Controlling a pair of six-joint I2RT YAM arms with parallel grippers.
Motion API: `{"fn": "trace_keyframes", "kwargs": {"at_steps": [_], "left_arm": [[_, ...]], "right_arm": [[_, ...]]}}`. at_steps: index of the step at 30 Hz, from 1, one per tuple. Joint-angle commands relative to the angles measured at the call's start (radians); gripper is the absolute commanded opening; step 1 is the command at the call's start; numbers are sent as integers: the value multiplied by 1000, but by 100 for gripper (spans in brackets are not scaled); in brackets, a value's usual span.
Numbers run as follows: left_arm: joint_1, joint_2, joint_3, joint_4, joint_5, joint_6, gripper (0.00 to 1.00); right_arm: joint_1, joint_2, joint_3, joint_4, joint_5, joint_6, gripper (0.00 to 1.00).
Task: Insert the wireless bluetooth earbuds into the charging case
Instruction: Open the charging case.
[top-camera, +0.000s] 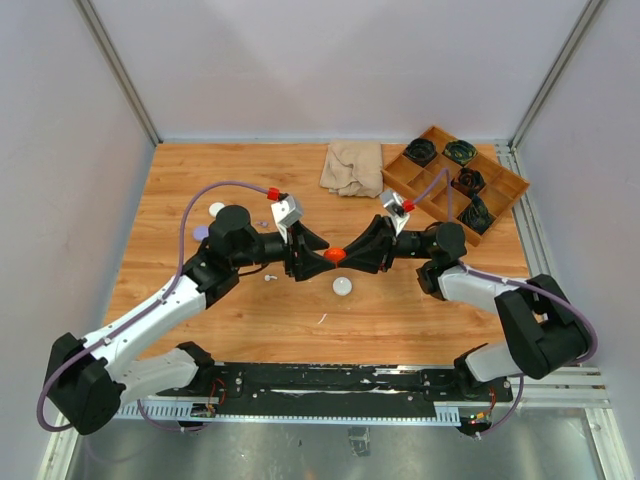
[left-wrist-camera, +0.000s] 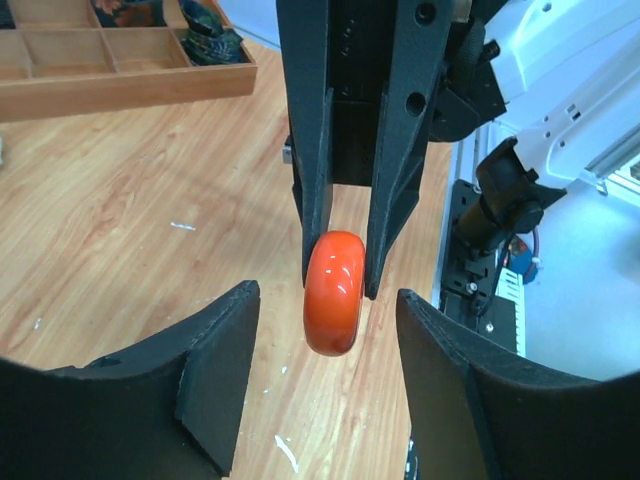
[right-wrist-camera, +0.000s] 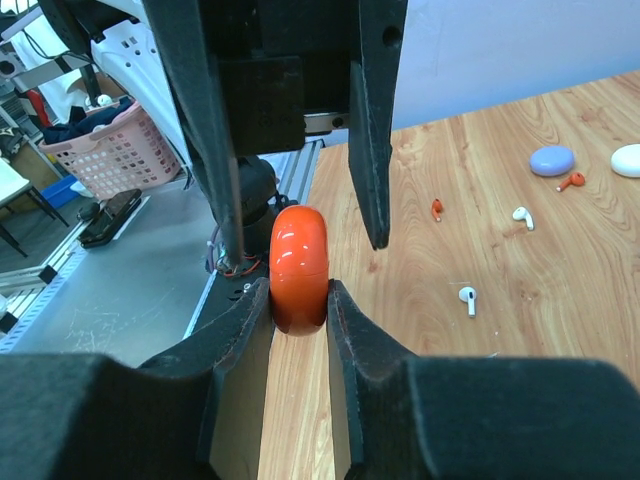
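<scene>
Orange case (right-wrist-camera: 299, 250): centre frame, looks unopened, clenched by right gripper (right-wrist-camera: 299, 295); left gripper (left-wrist-camera: 322, 300) jaws spread, released. Earbuds (right-wrist-camera: 467, 297): loose on table (right-wrist-camera: 560, 330), left side. None inserted yet.

From above, the orange case (top-camera: 335, 255) is mostly visible; the white case (right-wrist-camera: 628, 160) and wooden tray (left-wrist-camera: 120, 85) are cut off at wrist-view edges.

One orange case (top-camera: 335, 255) at centre (white case (top-camera: 342, 286) just beside)
</scene>
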Motion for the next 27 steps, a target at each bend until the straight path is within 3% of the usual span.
{"fn": "trace_keyframes", "kwargs": {"at_steps": [1, 10, 27], "left_arm": [[-4, -32, -11, 29, -53, -10, 64], [-4, -7, -1, 9, -113, -21, 69], [34, -23, 18, -12, -261, -86, 70]], "right_arm": [[8, -45, 15, -57, -9, -78, 2], [8, -100, 8, -158, 3, -145, 2], [9, -147, 1, -266, -2, -229, 2]]}}
